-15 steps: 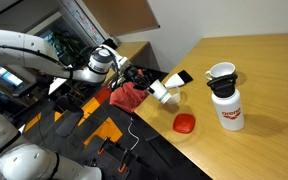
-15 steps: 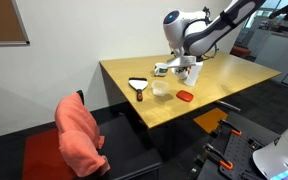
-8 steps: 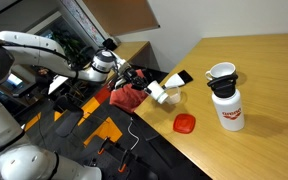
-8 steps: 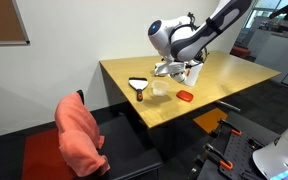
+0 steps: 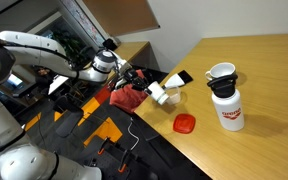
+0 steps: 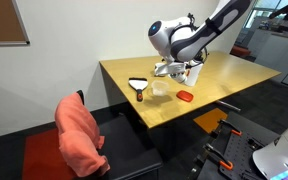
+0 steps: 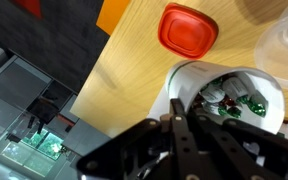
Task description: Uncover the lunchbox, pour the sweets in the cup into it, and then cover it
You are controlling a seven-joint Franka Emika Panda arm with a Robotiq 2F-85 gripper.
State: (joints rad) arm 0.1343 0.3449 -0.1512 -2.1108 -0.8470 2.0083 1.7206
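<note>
Against the picture from a second ago, my arm has moved only a little. Since half a second ago nothing has shifted in either exterior view. The red lid lies where it did throughout.

The end effector (image 7: 184,113) is fully closed and grips the cup (image 7: 227,100) by its rim, with the dark fingers crossing the near edge and hiding part of it. The cup's mouth faces the wrist camera, and the sweets (image 7: 236,98) show inside as small green and pale bits. In an exterior view the cup (image 5: 161,92) hangs tilted at the end effector (image 5: 151,86), near the worktop's edge.

The red lid (image 7: 187,28) lies flat on the bare wood, off the box and near the cup; both exterior views show it (image 5: 185,123) (image 6: 185,96). The lunchbox body is the clear, pale-edged box on the worktop just beside the cup.

A tall white flask (image 5: 227,110) with a mug (image 5: 221,72) beside it stands well apart from the cup. A flat black-and-white object (image 6: 138,85) lies near it. A red garment (image 6: 79,135) hangs over a chair beside the worktop.
</note>
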